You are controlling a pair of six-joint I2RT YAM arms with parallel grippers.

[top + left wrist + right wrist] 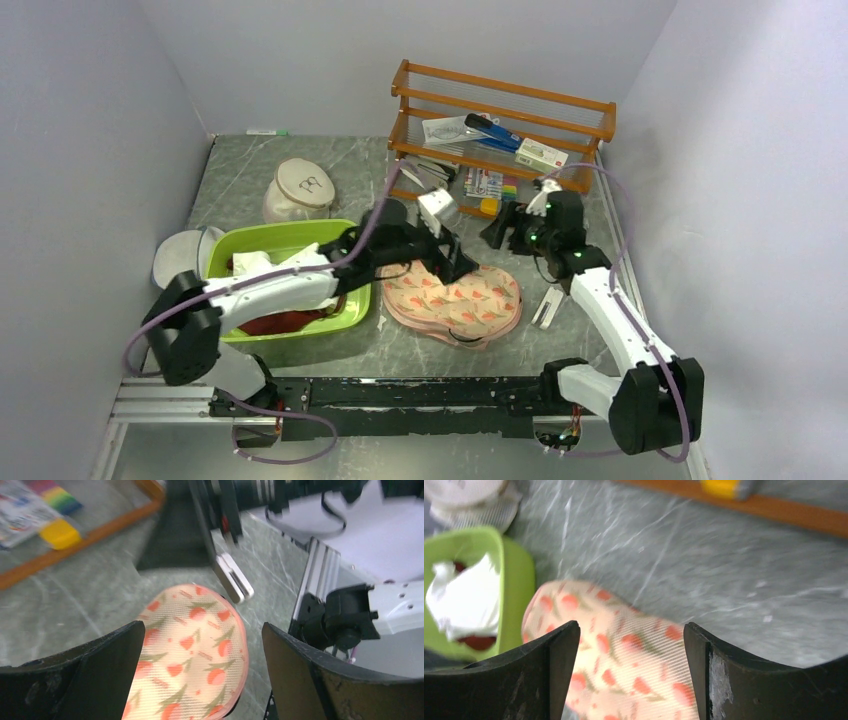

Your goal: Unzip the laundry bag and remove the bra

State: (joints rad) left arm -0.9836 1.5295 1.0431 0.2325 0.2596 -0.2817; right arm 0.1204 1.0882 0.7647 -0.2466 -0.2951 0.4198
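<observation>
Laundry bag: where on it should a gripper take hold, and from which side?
Probably the rim of the laundry bag, at its right lobe, coming from above on that side. It lies flat on the table, so its broad padded face offers two fingers nothing to pinch; the pink edge does.

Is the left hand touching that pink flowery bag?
No. The top view has the left hand overlapping the laundry bag; its wrist view shows the bag beyond the open hand, with a gap between.
</observation>
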